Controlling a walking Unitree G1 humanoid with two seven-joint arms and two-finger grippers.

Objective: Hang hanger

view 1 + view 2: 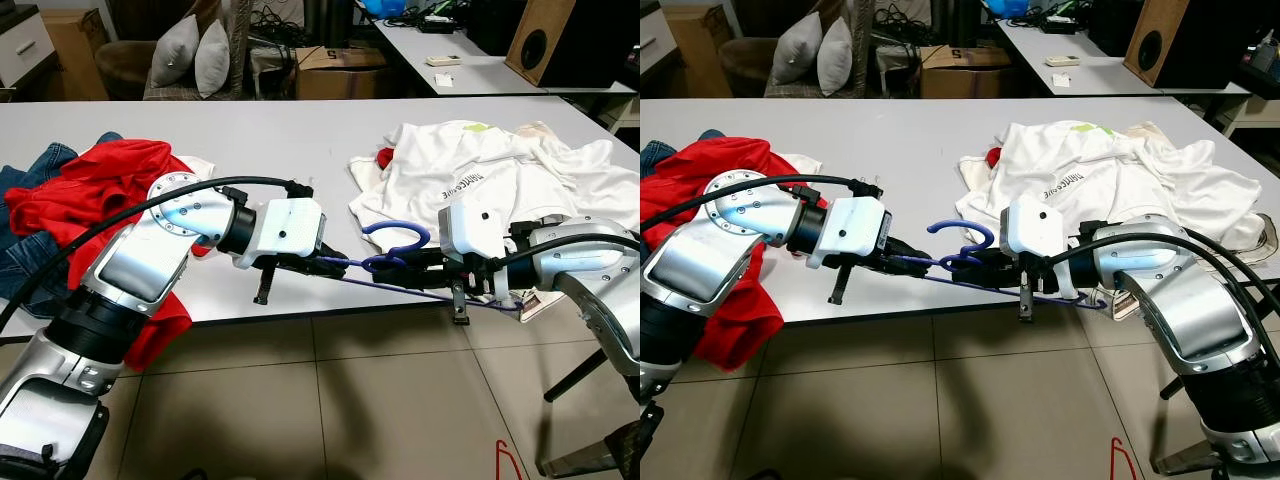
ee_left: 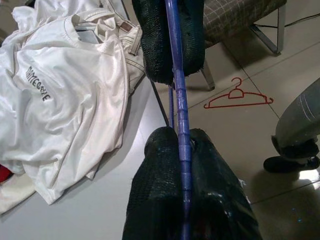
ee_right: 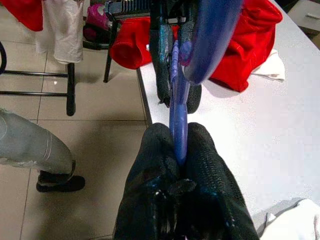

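Gripping the blue hanger (image 1: 395,250) at the table's (image 1: 300,150) near edge, left gripper (image 1: 335,262) and right gripper (image 1: 392,263) are both pinching it.

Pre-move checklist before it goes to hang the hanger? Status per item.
1. Left claw shut on the hanger: ok.
2. Right claw shut on hanger: ok.
3. Hook free of the white shirt: ok, it curls just beside the shirt's edge.
4. Hanger carries a garment: not ok, it looks bare.
5. Rail or rack to hang on: ok, a rack stands beside the table.
6. Floor path: not ok, a red hanger lies on the tiles by the table.
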